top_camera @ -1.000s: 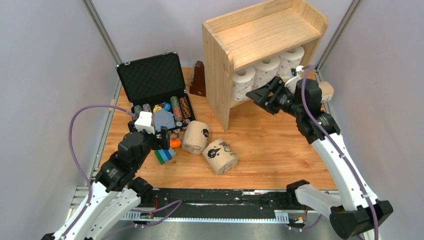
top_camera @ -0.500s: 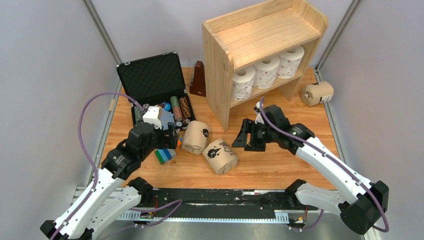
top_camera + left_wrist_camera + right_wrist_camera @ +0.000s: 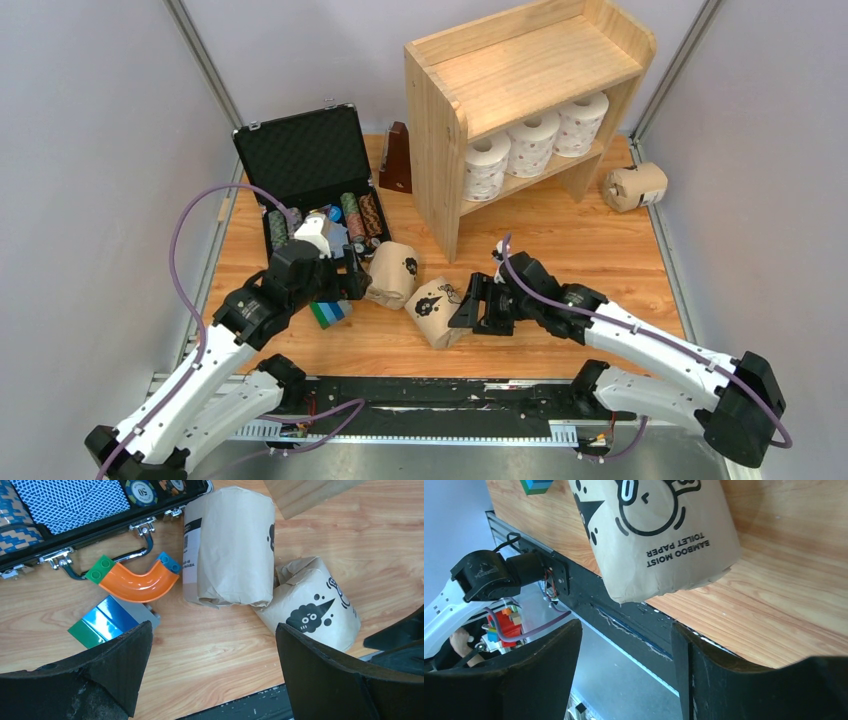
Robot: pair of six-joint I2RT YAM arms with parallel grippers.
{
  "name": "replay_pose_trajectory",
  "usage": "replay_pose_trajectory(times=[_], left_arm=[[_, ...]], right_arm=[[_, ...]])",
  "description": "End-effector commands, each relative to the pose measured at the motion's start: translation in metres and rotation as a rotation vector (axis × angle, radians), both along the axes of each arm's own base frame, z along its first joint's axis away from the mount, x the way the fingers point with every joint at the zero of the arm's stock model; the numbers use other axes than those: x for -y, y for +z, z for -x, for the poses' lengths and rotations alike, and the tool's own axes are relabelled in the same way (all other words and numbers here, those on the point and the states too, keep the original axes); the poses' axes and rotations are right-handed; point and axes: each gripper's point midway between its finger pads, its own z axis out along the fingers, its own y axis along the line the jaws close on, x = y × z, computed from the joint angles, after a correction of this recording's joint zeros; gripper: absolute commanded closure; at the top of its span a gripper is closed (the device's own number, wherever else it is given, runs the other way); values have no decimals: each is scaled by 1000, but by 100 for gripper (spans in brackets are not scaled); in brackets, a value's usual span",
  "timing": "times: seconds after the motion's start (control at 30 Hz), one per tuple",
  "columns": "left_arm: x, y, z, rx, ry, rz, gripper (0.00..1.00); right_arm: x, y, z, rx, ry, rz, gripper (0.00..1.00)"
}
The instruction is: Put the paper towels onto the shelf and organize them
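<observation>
The pine shelf [image 3: 520, 80] stands at the back right. Three white paper towel rolls [image 3: 531, 143] stand in a row on its lower tier. Two kraft rolls lie on the table, one [image 3: 392, 275] near the case and one [image 3: 438, 312] near the front edge. A third kraft roll [image 3: 634, 186] lies right of the shelf. My left gripper [image 3: 345, 280] is open and empty beside the first kraft roll [image 3: 227, 547]. My right gripper [image 3: 470, 310] is open, just right of the front kraft roll [image 3: 659, 535], not holding it. In the left wrist view that roll [image 3: 312, 617] shows.
An open black case [image 3: 310, 170] with poker chips sits at the back left. An orange curved piece [image 3: 132, 580] and a blue-green block [image 3: 107, 625] lie in front of it. A brown metronome [image 3: 397, 160] stands left of the shelf. The black rail [image 3: 430, 395] marks the table's front edge.
My right arm has come away from the shelf's lower tier, down and left to the front kraft roll. My left arm has reached forward and right toward the other kraft roll.
</observation>
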Motion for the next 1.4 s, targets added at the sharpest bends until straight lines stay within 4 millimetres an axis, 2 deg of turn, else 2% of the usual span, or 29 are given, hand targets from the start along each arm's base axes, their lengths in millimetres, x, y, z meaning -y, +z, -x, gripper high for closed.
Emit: replay_pose_trajectory(times=[0.0, 0.1, 0.27, 0.37, 0.5, 0.63, 0.8, 0.9, 1.03, 1.17, 1.37], left_arm=[[8, -1, 1, -24, 1, 47, 0], [6, -1, 1, -17, 11, 45, 0], [-1, 7, -1, 24, 55, 60, 0], [-6, 9, 1, 38, 75, 69, 0], [-10, 11, 3, 51, 90, 75, 0], [-11, 12, 7, 55, 89, 85, 0], [-12, 14, 8, 60, 84, 87, 0], [-12, 15, 9, 60, 78, 87, 0], [-11, 14, 8, 63, 73, 82, 0], [-9, 13, 8, 63, 62, 80, 0], [-9, 12, 7, 63, 56, 73, 0]], right_arm=[[-24, 10, -1, 20, -50, -132, 33], [-30, -6, 7, -13, -65, -138, 33], [-36, -22, 3, -21, -138, -169, 34], [-39, -23, -6, 9, -185, -216, 34], [-42, -13, -24, 89, -254, -277, 34], [-34, -3, -43, 173, -342, -295, 34], [-3, -6, -68, 257, -529, -235, 32], [9, -4, -73, 291, -562, -226, 31], [15, -1, -74, 329, -531, -211, 29], [7, 0, -65, 323, -446, -215, 29], [-1, -13, -53, 269, -384, -217, 29]])
